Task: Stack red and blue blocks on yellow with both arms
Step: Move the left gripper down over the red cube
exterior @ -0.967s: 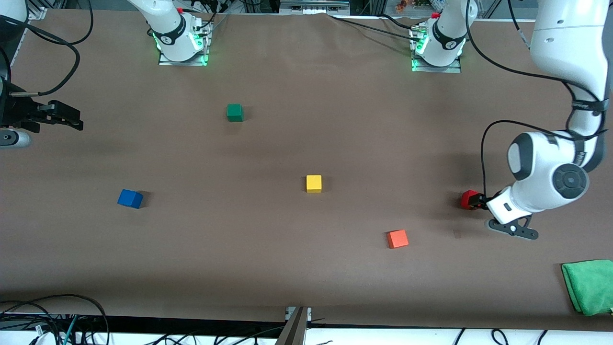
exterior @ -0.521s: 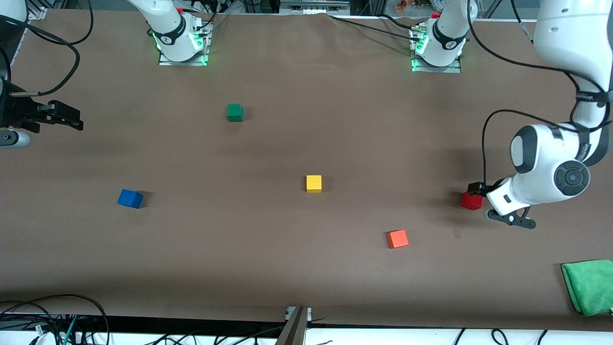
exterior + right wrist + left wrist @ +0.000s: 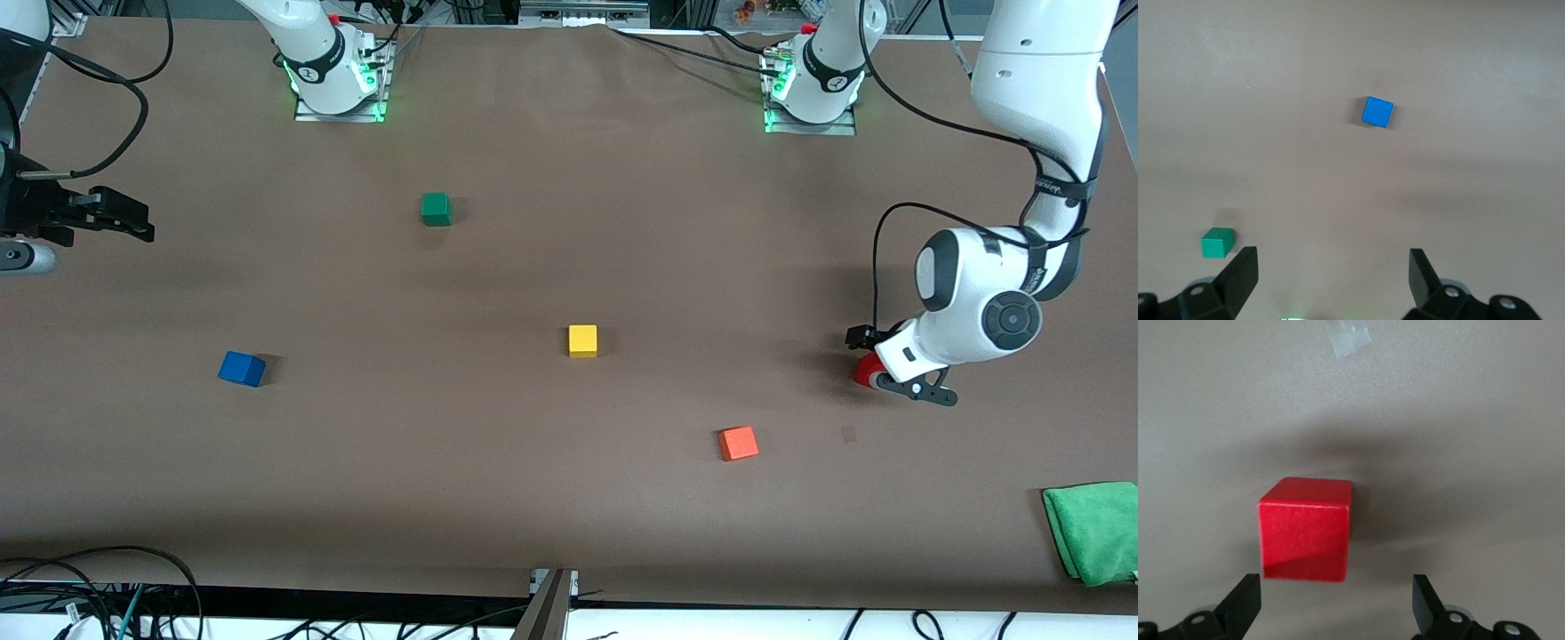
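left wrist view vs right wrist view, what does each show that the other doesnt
Only the left wrist view shows the red cube on the table, lying ahead of the open left gripper and not yet between its fingers, plus a bit of tape. Only the right wrist view shows the blue cube and green cube, both well clear of the open right gripper. Both show the brown table and an empty pair of fingers.

Left gripper (image 3: 876, 360) now shifted over the red block (image 3: 1305, 530), fingers (image 3: 1245, 603) spread.
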